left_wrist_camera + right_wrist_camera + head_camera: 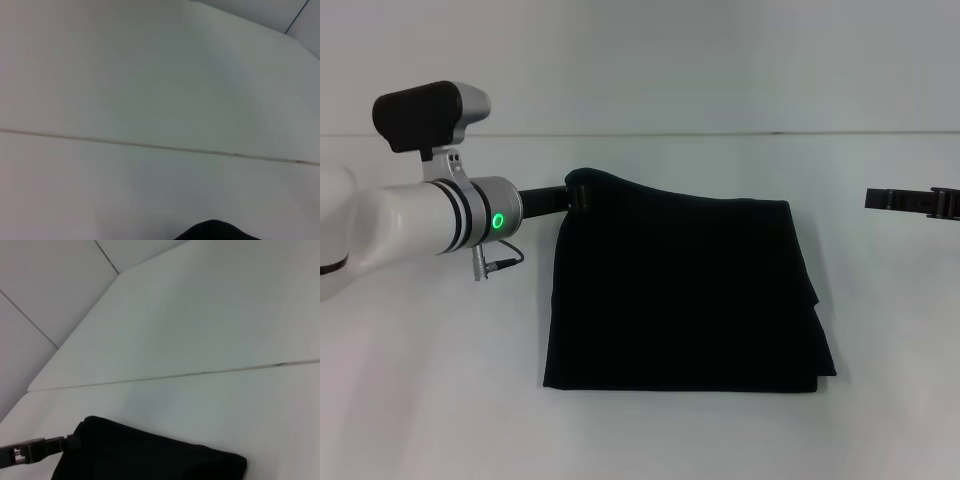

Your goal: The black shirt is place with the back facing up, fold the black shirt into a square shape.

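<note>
Working over a white table [650, 440] that is filling most of the head view. Handling the black shirt [680, 300], lying mid-table as a rough rectangle, already folded into layers, with the near edge looking straight and the right edge showing stepped layers that are not lining up. Reaching in from the left with the left arm [410, 225]. Pinching the far-left corner of the cloth with the left gripper [575, 192], closed on the fabric and holding that corner slightly raised off the table while the rest is resting flat. Hanging well apart at the far right with the right gripper [870, 198], touching nothing; impossible to tell whether spread or closed.

Risking, judging from this:
- dragging the whole stack leftward if pulling on that single corner, since nothing is pinning the right side;
- peeling off only the top layer, if gripping less than the full thickness, and opening the fold;
- worsening the uneven right edge, leaving a skewed shape and no square;
- dropping the corner mid-move and letting it bunch on top.
</note>
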